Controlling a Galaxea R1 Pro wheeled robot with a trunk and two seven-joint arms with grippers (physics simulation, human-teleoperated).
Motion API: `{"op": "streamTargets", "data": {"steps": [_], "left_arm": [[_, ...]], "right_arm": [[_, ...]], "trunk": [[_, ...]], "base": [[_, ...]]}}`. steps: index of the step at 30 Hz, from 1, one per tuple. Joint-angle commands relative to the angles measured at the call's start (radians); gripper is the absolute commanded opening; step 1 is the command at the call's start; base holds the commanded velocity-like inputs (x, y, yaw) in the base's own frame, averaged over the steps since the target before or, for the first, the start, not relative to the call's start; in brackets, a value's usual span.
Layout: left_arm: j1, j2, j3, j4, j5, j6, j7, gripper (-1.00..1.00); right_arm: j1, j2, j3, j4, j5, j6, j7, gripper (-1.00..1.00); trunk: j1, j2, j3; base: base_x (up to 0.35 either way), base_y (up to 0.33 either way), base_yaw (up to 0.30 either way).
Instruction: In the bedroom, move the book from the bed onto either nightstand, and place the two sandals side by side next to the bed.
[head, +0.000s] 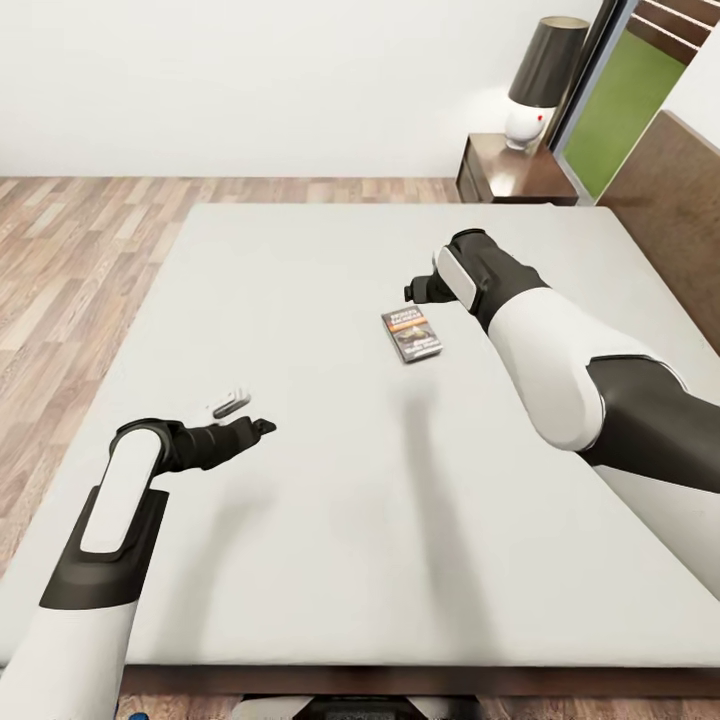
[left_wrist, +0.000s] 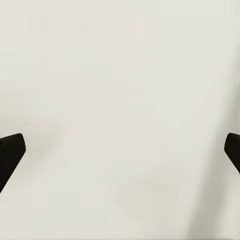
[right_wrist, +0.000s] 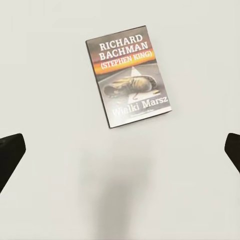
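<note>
The book (head: 411, 334) lies flat on the bed (head: 300, 520), right of the mattress's middle. Its dark cover (right_wrist: 128, 81) faces up, with white "RICHARD BACHMAN" lettering and an orange band. My right gripper (head: 413, 291) hovers open just short of the book's near end, holding nothing. In the right wrist view its black fingertips (right_wrist: 11, 152) stand wide apart, and the book sits ahead of them. My left gripper (head: 246, 415) is open over the bare mattress at the left, its fingertips (left_wrist: 10, 155) spread wide. The nightstand (head: 500, 172) stands past the bed's far right corner. The sandals are out of view.
A lamp with a dark shade and white base (head: 543, 80) stands on the nightstand. The brown headboard (head: 685, 210) runs along the right, with the black-framed window (head: 625, 95) behind it. Wood-plank floor (head: 70, 270) lies open to the left of the bed.
</note>
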Motion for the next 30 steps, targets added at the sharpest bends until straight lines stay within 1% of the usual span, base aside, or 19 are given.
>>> {"op": "streamTargets", "data": {"steps": [1, 6, 10, 11, 15, 18, 19, 20, 23, 28, 30], "left_arm": [[-0.002, -0.002, -0.002, -0.001, 0.013, 0.004, 0.011, 1.00], [-0.002, -0.001, -0.002, -0.001, 0.015, 0.005, 0.011, 1.00], [-0.008, -0.009, -0.004, 0.000, 0.018, 0.006, 0.011, 1.00], [-0.016, -0.016, -0.005, 0.001, 0.017, 0.005, 0.011, 1.00], [-0.085, -0.052, -0.008, 0.010, 0.016, 0.007, 0.014, 1.00], [-0.138, -0.068, -0.007, 0.018, 0.015, 0.007, 0.015, 1.00], [-0.151, -0.069, -0.006, 0.021, 0.015, 0.008, 0.015, 1.00], [-0.151, -0.069, -0.006, 0.021, 0.015, 0.008, 0.015, 1.00], [-0.186, -0.070, -0.002, 0.038, 0.015, 0.008, 0.016, 1.00], [-0.202, -0.068, -0.001, 0.049, 0.014, 0.008, 0.018, 1.00], [-0.209, -0.067, -0.001, 0.052, 0.014, 0.009, 0.028, 1.00]], "right_arm": [[0.002, 0.001, -0.006, 0.000, 0.005, 0.004, -0.003, 1.00], [0.004, 0.001, -0.006, 0.001, 0.005, 0.004, -0.004, 1.00], [0.006, 0.001, -0.006, 0.001, 0.005, 0.004, -0.004, 1.00], [0.005, 0.001, -0.006, 0.001, 0.005, 0.004, -0.004, 1.00], [-0.001, 0.001, -0.005, 0.000, 0.005, 0.004, -0.004, 1.00], [-0.019, 0.001, -0.005, -0.002, 0.004, 0.004, -0.003, 1.00], [-0.028, 0.001, -0.005, -0.002, 0.004, 0.004, -0.003, 1.00], [-0.028, 0.001, -0.005, -0.002, 0.004, 0.004, -0.003, 1.00], [-0.053, 0.001, -0.005, -0.001, 0.004, 0.004, 0.005, 1.00], [-0.059, 0.001, -0.005, -0.001, 0.004, 0.002, 0.009, 1.00], [-0.062, 0.001, -0.005, -0.001, 0.004, 0.001, 0.010, 1.00]], "trunk": [[0.000, 0.000, -0.002], [0.000, 0.000, -0.010], [0.015, -0.028, -0.029], [0.019, -0.035, -0.033], [0.035, -0.063, -0.052], [0.046, -0.084, -0.066], [0.050, -0.091, -0.071], [0.054, -0.098, -0.076], [0.065, -0.119, -0.090], [0.084, -0.154, -0.113], [0.084, -0.154, -0.116]], "base": [[0.000, 0.000, 0.000], [0.000, 0.000, 0.000], [0.000, 0.000, 0.000], [0.000, 0.000, 0.000], [0.000, 0.000, 0.000], [0.000, 0.000, 0.000], [0.000, 0.000, 0.000], [0.000, 0.000, 0.000], [0.000, 0.000, 0.000], [0.000, 0.000, 0.000], [0.000, 0.000, 0.000]]}}
